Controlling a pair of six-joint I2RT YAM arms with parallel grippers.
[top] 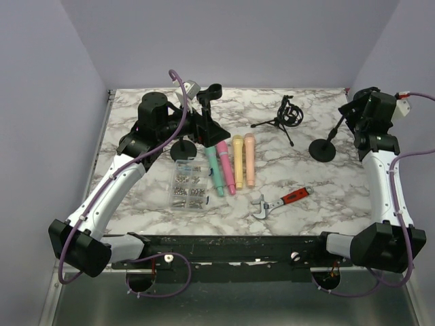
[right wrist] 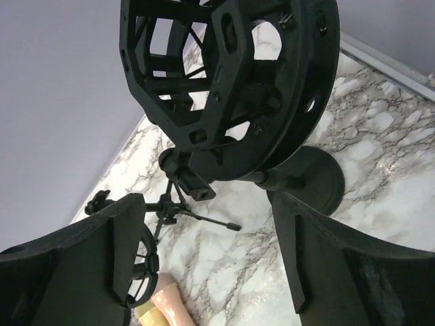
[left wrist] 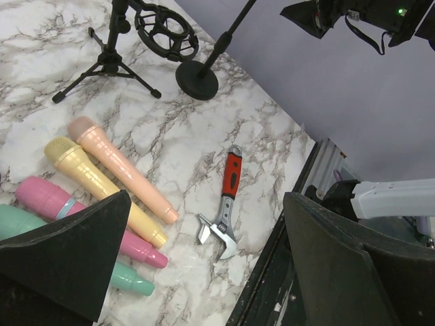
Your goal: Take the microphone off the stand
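A black stand with a round base (top: 183, 148) rises at the back left. At its top is a black clip (top: 212, 92). My left gripper (top: 209, 129) hovers just in front of that stand, open; its wrist view shows nothing between the fingers (left wrist: 75, 251), only the table and the things on it below. My right gripper (top: 358, 115) is at the back right, open (right wrist: 207, 204), just below an empty black shock mount (right wrist: 224, 88) on a second round-based stand (right wrist: 319, 180). Neither gripper holds anything.
Teal (top: 215, 170), pink (top: 225, 166), yellow (top: 238, 159) and peach (top: 250, 159) microphones lie side by side mid-table. A small tripod stand with a shock mount (top: 285, 115) stands behind them. A clear box of screws (top: 189, 185) and a red-handled wrench (top: 280, 202) lie nearer the front.
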